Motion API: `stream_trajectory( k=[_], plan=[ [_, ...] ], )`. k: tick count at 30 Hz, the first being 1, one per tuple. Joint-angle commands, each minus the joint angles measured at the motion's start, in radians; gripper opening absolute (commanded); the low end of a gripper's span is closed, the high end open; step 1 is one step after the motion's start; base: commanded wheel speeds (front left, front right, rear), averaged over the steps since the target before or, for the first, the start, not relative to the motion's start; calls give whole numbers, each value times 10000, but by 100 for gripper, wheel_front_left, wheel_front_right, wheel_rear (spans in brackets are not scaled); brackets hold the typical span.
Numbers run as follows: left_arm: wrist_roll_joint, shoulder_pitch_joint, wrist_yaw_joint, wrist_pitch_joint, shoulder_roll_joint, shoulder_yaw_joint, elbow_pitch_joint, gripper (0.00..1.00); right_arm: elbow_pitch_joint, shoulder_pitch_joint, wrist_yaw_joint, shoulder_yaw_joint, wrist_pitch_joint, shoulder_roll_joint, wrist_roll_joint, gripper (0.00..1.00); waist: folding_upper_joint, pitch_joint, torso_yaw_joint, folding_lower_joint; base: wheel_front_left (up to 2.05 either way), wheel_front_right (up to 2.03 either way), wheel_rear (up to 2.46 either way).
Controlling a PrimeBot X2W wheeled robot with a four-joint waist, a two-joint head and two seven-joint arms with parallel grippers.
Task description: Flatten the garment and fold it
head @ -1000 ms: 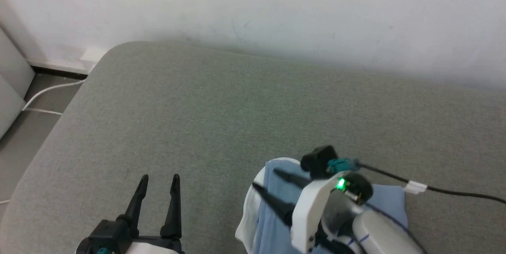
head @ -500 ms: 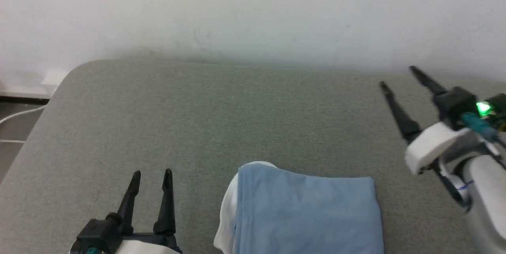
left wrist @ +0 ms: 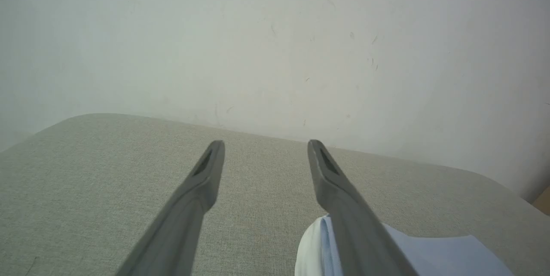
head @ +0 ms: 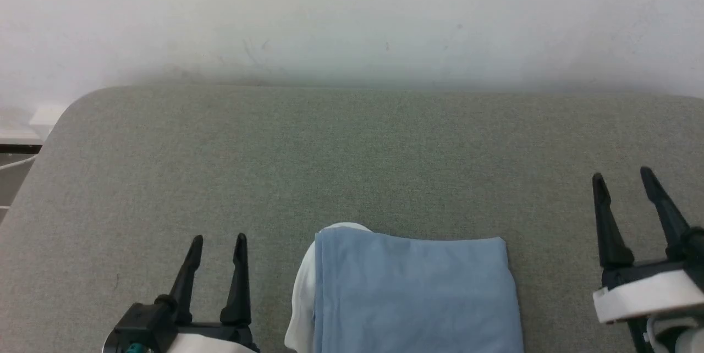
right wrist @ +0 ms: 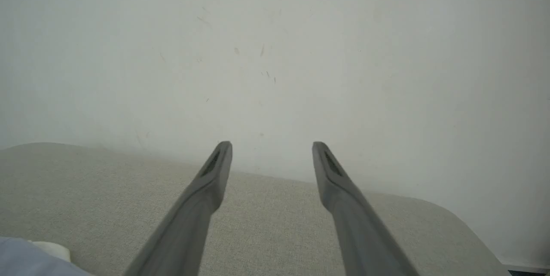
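shirt [head: 412,292]: folded blue rectangle, flat on grey tabletop [head: 330,155], near edge | right pincer [head: 620,174]: just pulled off the shirt, now beside it — open, empty | left pincer [head: 218,237]: open, empty | fold looks finished

The garment [head: 412,292] is soft, matt light blue knit cloth with a white cloth part. The padded surface [head: 330,166] under it wears grey woven fabric, finely grained and matt. The wall [head: 352,12] looks matt painted, faintly scuffed. The left gripper [head: 219,238] and right gripper [head: 621,174] have matt dark plastic-looking fingers; the right's collar is smooth white plastic.
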Motion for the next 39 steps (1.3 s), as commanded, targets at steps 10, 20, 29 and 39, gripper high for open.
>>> stream_trajectory(
  k=[10, 20, 29, 39],
  plan=[
    [271, -63, 89, -47, -18, -42, 16, 100, -194, 1211, -9, -18, -524, 745, -374, 100, 0, 114, -36, 1, 0, 0, 0],
    [651, -148, 104, -47, -18, -61, -125, 100, -97, 1179, -9, 360, -101, 537, 57, 100, 0, 293, 27, 1, 0, 0, 0],
    [366, -333, 78, -47, -18, -184, 135, 100, -693, 1262, -9, 2009, 4531, -1457, 3721, 100, 0, 774, 236, 1, 0, 0, 0],
    [334, -733, 46, -47, -18, -446, 354, 100, -69, 948, -9, 1860, 7924, -1616, 5955, 100, 0, 1298, 721, 1, 0, 0, 0]
  ],
)
